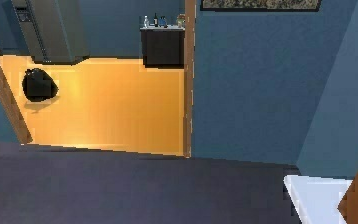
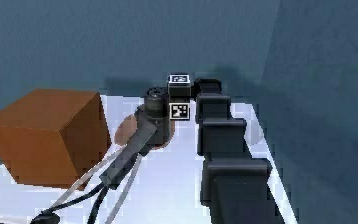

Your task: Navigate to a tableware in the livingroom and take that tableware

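Your gripper (image 2: 127,160) sits just beside the brown box (image 2: 47,135) on the white table (image 2: 167,200). At it, also just beside the box, lies a low, round, reddish-brown thing (image 2: 124,128), likely the tableware. You cannot tell whether the gripper holds anything. A poor grip could let the thing slip, and a sideways swing could knock the box. The blue wall (image 2: 107,40) stands behind the box.

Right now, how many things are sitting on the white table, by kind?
Box: 1
Round brown thing: 1
Total on the table: 2
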